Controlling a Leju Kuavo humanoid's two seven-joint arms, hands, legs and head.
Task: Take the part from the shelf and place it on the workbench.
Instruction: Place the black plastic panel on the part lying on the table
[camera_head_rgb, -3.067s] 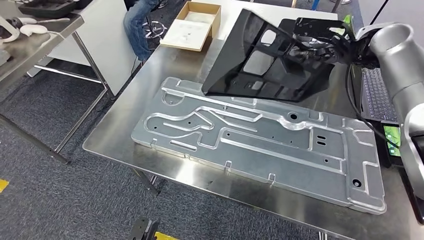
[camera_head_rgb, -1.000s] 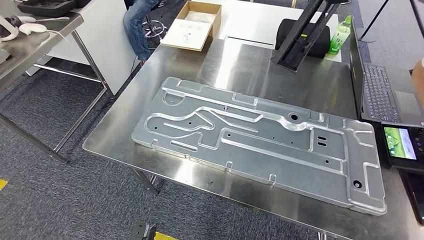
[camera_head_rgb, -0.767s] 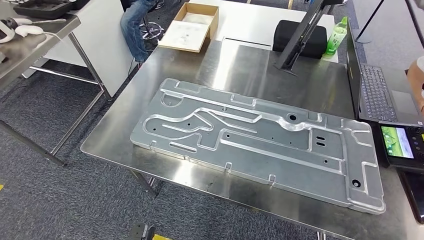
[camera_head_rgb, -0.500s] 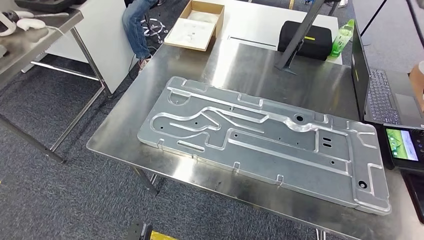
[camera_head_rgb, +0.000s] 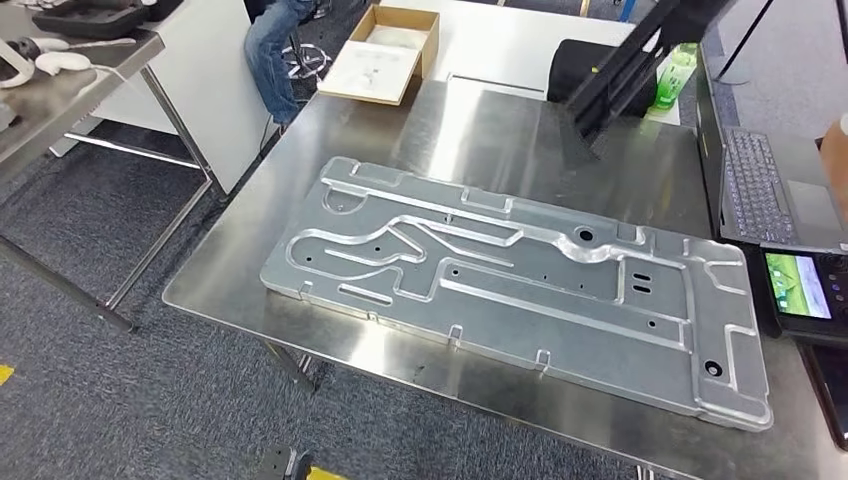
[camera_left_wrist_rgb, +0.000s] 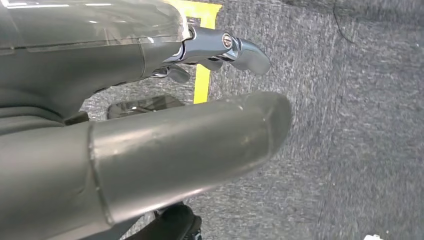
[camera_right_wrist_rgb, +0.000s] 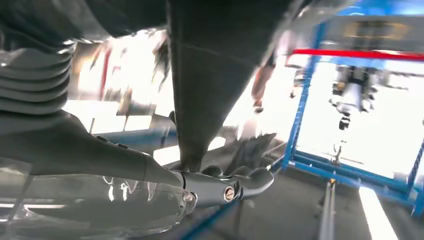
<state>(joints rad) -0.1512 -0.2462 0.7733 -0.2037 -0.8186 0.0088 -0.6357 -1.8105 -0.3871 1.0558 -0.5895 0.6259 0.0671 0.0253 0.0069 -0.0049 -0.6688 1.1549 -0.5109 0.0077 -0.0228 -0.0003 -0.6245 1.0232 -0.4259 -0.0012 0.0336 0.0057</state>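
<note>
Part (camera_head_rgb: 625, 75), a black piece seen edge-on, hangs tilted above the far end of the bench (camera_head_rgb: 490, 130), beyond the big grey stamped plate (camera_head_rgb: 520, 285) lying flat on the steel top. Right hand (camera_right_wrist_rgb: 220, 187) grips the part, its fingers curled against the dark panel in the wrist view. Left hand (camera_left_wrist_rgb: 150, 135) hangs over grey carpet, holding nothing, thumb apart from the fingers (camera_left_wrist_rgb: 227, 47).

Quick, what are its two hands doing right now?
Left hand: open, holding nothing, over the carpet.
Right hand: holding the black part.
</note>
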